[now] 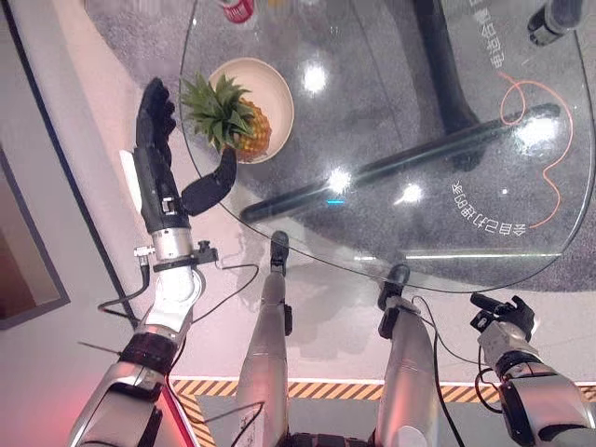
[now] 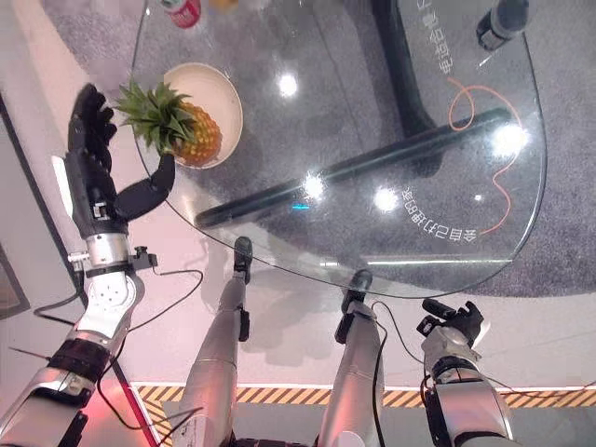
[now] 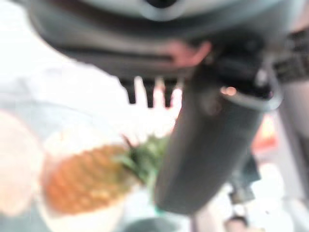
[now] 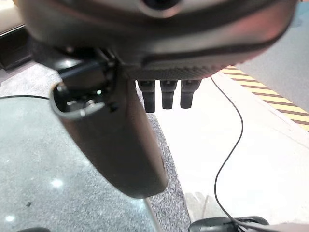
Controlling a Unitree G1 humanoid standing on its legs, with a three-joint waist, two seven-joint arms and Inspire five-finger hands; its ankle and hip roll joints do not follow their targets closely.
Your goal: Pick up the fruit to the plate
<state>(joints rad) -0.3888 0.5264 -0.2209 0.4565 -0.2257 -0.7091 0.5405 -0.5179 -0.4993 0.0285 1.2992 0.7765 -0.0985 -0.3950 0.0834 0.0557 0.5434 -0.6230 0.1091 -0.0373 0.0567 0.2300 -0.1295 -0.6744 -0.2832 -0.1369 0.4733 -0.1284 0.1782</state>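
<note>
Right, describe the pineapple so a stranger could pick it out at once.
Start at the round glass table and go to its edge nearest the robot's left hand. A cream plate sits there, and the pineapple lies on it, golden with a spiky green crown, the sole fruit on the plate.

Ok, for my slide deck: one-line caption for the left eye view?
Pineapple lies on the plate as the open left robot hand hovers beside it.

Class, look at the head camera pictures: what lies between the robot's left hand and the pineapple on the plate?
Nothing: in the left eye view the thumb tip of the open left robot hand reaches right up to the pineapple on the plate.
</note>
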